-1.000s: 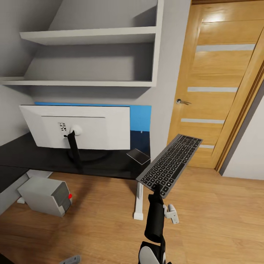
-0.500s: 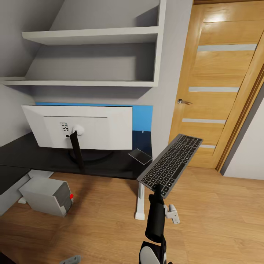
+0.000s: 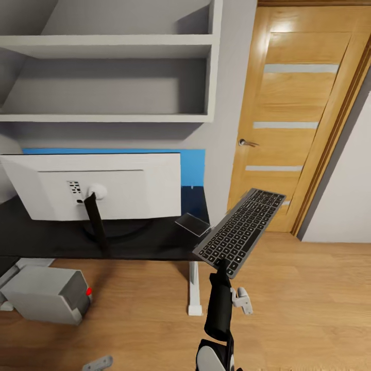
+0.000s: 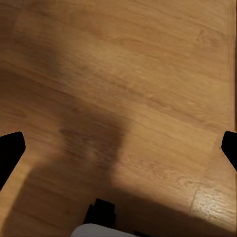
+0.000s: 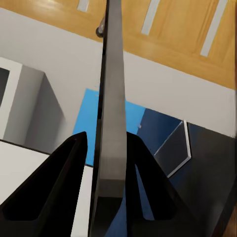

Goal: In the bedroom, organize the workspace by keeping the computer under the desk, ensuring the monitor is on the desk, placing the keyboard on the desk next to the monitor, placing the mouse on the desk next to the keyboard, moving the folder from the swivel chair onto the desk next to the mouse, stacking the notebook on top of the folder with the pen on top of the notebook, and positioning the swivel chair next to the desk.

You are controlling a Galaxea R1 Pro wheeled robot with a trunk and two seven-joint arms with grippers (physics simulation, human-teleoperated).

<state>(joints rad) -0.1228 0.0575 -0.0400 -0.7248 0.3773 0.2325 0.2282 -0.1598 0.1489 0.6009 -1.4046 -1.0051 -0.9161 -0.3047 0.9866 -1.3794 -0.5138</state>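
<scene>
One silver-grey keyboard (image 3: 240,232), dark keys, tilted.

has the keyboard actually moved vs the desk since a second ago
Yes. The keyboard holds its place in the head view while the desk and door slid left, so the camera turned and the keyboard with it.

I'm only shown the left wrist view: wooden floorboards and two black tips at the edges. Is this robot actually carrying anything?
Observer: Yes. The right gripper is shut on one end of a slim silver-grey keyboard with dark keys, holding it in the air.
Operator: Where would it put that?
Observer: A long desk with a matt black top is right ahead; the keyboard isn't resting on it yet.
Operator: What's on that desk?
Observer: A wide flat monitor stands there, its white back facing the robot.
</scene>
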